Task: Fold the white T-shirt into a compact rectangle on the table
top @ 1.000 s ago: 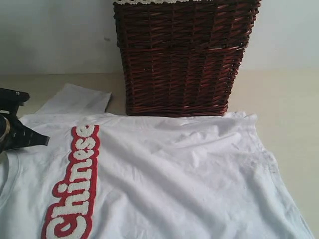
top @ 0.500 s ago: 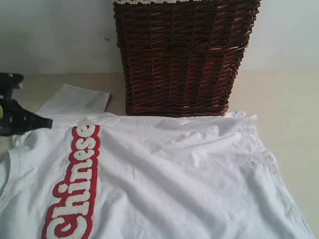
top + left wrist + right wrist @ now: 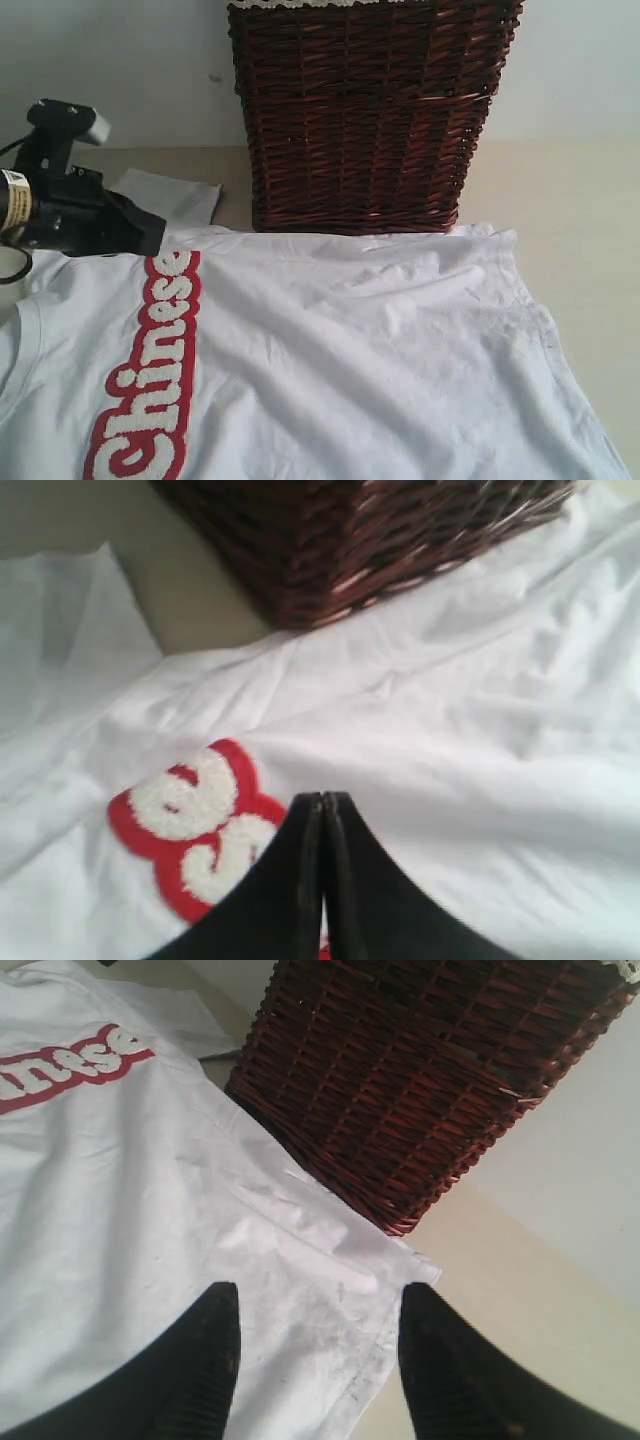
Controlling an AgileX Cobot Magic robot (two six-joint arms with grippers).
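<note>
L claw (image 3: 322, 800) pinched shut, empty afaict, at 10 o'clock of tee (image 3: 350, 340) | R claw (image 3: 318, 1305) wide over tee corner, prob prepping a grab

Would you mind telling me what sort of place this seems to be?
Probably an indoor laundry-folding bench, perhaps a lab: a T-shirt spread on a beige table, with a wicker basket by a plain wall.

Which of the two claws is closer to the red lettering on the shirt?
The left gripper: shut, it is right at the end of the lettering. The right gripper, open, hangs over a plain corner of the white T-shirt beside the basket, the lettering far off.
</note>
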